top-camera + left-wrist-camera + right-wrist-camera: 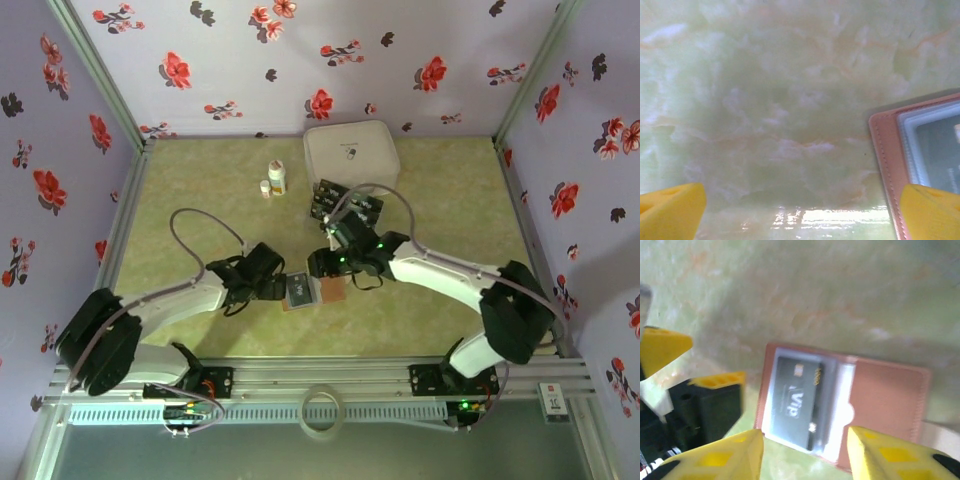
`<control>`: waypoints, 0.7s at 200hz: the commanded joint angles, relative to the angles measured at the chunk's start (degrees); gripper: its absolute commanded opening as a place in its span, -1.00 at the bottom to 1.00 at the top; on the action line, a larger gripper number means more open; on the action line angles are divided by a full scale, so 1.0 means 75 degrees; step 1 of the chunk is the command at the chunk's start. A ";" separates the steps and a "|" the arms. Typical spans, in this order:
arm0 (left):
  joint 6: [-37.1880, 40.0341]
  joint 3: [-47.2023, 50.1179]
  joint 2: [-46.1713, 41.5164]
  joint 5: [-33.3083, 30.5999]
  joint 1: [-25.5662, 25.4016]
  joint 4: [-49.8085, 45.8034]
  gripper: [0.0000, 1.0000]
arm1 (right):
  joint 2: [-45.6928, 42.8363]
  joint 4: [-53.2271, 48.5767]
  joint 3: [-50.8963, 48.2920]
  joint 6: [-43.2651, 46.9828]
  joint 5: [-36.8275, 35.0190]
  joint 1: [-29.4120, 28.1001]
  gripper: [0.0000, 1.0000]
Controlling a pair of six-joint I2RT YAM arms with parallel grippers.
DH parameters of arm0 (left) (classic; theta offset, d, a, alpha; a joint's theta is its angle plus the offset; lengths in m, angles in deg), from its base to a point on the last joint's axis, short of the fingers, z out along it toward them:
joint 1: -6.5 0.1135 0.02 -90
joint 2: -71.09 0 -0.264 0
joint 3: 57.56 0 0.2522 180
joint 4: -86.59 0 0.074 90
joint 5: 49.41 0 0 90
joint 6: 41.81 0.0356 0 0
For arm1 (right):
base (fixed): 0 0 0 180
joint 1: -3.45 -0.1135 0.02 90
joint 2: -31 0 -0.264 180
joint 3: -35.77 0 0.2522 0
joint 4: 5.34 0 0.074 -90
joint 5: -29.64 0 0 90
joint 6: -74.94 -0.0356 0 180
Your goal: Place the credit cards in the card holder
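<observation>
Card holder (328,291) lies open mid-table, one credit card (795,400) tucked in its pocket.
Left gripper (802,212) at its 9 o'clock and right gripper (805,455) overhead both gape empty; spare cards (345,203) at 12 o'clock, partly behind a cable (385,190).

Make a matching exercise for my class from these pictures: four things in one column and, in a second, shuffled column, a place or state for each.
Column one:
1 card holder
2 white case
3 white bottle
4 left gripper

Column two:
a jaws wide apart, gripping nothing
b lying open, a dark card in its pocket
c large, just behind the loose credit cards
d standing upright, left of the white case

Pairs: 1-b, 2-c, 3-d, 4-a
</observation>
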 commanded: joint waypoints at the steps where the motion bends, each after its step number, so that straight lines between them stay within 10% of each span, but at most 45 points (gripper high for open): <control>1: 0.0171 -0.0141 -0.0626 -0.0255 0.0123 -0.0327 0.99 | -0.0489 -0.0533 -0.0418 0.0157 -0.0838 0.0394 0.05; 140: -0.0328 0.0863 -0.1195 0.1507 0.0352 0.1693 0.99 | 0.0420 0.0109 -0.1173 0.0466 -0.0894 0.0867 -0.21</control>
